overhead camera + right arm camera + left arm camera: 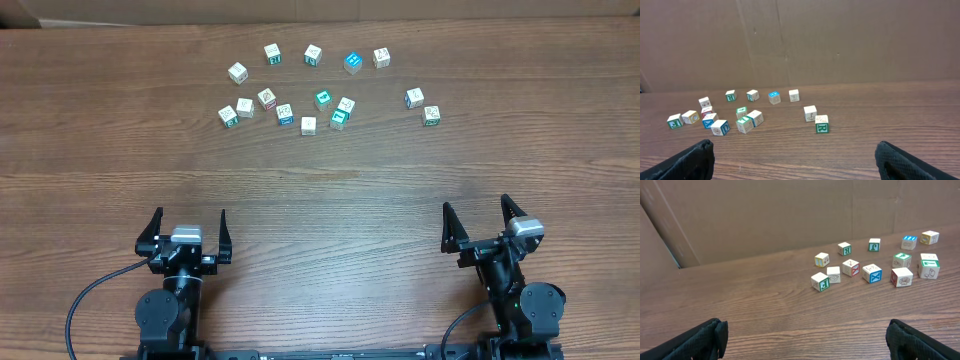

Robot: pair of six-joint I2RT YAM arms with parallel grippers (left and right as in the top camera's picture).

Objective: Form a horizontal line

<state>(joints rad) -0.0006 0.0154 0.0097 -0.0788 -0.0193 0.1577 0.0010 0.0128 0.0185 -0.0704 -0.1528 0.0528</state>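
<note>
Cubes (322,98) far side of table (320,200); L hand (189,215), R hand (476,206) near edge.

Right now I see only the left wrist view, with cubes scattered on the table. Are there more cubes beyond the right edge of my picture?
Observer: Yes, two. A white cube and a green-faced cube sit close together, apart from the others, on the right.
Operator: Is the right arm near them?
Observer: No. The right gripper is well short of them, open and holding nothing.
</note>
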